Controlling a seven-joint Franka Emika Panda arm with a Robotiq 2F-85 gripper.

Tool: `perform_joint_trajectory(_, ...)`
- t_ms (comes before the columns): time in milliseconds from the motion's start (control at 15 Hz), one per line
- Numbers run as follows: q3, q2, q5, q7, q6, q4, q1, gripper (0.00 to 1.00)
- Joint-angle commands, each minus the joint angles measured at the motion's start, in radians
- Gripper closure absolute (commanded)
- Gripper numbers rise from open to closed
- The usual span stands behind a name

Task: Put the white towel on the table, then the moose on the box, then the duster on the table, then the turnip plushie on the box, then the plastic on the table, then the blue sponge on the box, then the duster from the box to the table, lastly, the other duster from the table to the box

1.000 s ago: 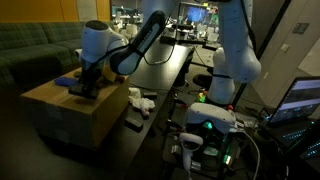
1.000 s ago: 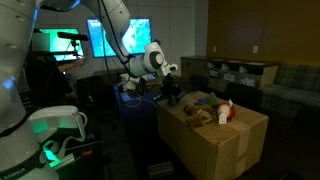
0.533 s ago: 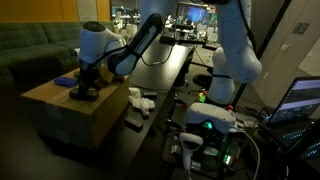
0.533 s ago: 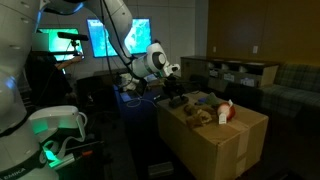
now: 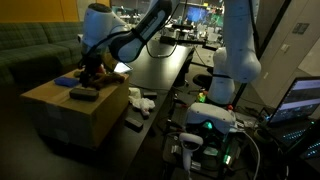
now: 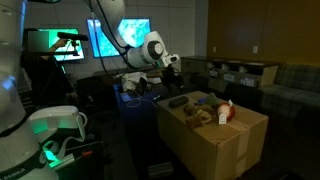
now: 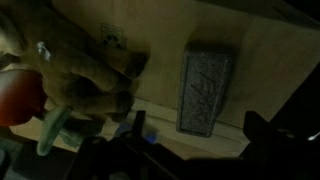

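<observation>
The brown cardboard box [image 5: 55,112] [image 6: 230,140] [image 7: 265,45] carries a dark flat rectangular duster [image 5: 84,94] [image 6: 178,101] [image 7: 205,85] near its edge. My gripper [image 5: 92,70] [image 6: 172,68] [image 7: 198,145] hangs open just above the duster, touching nothing. A small blue sponge [image 5: 66,82] lies on the box beside the duster. A brown plush moose [image 7: 85,65] [image 6: 203,112] and a red plushie [image 7: 15,95] [image 6: 226,112] with a green stalk also sit on the box top. The white towel [image 5: 140,100] lies on the black table [image 5: 165,70] beside the box.
The robot's base and green-lit control gear [image 5: 205,125] [image 6: 55,125] stand at the near end of the table. Lit monitors [image 6: 125,35] stand at the far end. A sofa [image 5: 30,50] runs behind the box.
My gripper has opened, let go of the duster on the box top, and risen away from it. The duster stays flat where it was left.
</observation>
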Motion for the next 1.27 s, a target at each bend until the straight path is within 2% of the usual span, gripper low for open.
perform_joint_trajectory(0,0.088,-0.230,0.142,-0.151,-0.087,-0.155,-0.102,0.00)
perform_joint_trajectory(333,0.115,-0.495,0.300,-0.274,-0.226,-0.304,-0.206,0.00)
perform_joint_trajectory(600,0.092,-0.684,0.352,-0.320,-0.299,-0.423,-0.272,0.00)
perform_joint_trajectory(867,0.037,-0.853,0.409,-0.377,-0.328,-0.534,-0.329,0.00)
perform_joint_trajectory(933,0.035,-0.927,0.415,-0.370,-0.346,-0.575,-0.339,0.00)
perform_joint_trajectory(1000,0.032,-0.957,0.411,-0.360,-0.338,-0.603,-0.358,0.00)
perform_joint_trajectory(1067,0.052,-0.834,0.399,-0.356,-0.334,-0.522,-0.354,0.00)
perform_joint_trajectory(1200,0.044,-0.906,0.399,-0.356,-0.338,-0.571,-0.370,0.00)
